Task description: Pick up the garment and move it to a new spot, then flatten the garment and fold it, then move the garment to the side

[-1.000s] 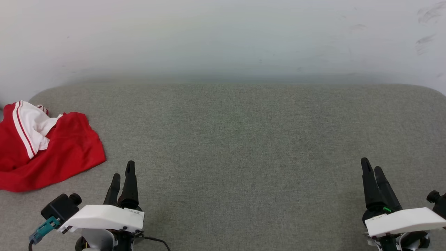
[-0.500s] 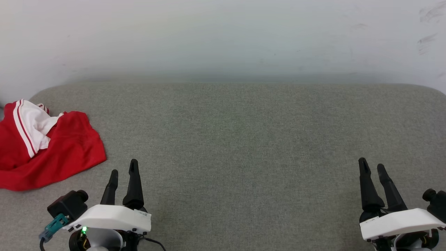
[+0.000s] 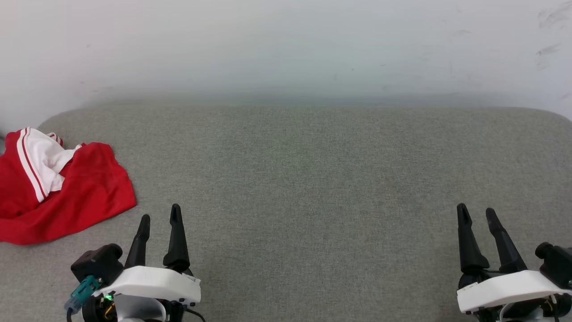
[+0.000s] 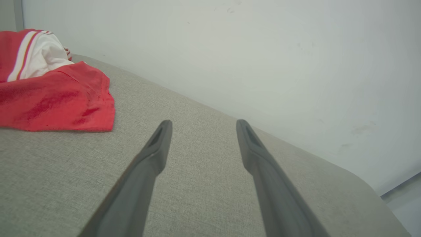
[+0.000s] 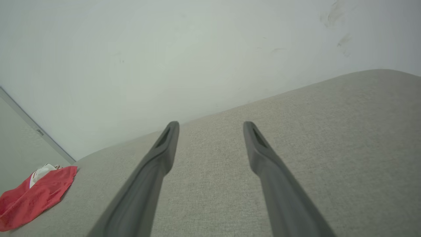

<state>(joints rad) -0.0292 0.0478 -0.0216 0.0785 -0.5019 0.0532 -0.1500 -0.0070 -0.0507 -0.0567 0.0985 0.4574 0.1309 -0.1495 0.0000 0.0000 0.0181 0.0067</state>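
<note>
The garment lies crumpled at the far left of the grey cushion, red with a white sleeve and red-white striped trim showing; its left part runs off the picture. It also appears at the upper left of the left wrist view as the garment and small at the lower left of the right wrist view as the garment. My left gripper hovers open just right of and nearer than the garment, holding nothing. My right gripper is open at the lower right, far from it. The lettering is hidden.
The grey fabric cushion spans the whole width, with rounded far corners. A pale wall rises right behind it. A strip of floor shows past the cushion's end in the left wrist view.
Both grippers have stayed open. The left gripper has shifted a little right and the right gripper slightly left. The garment has not moved.
</note>
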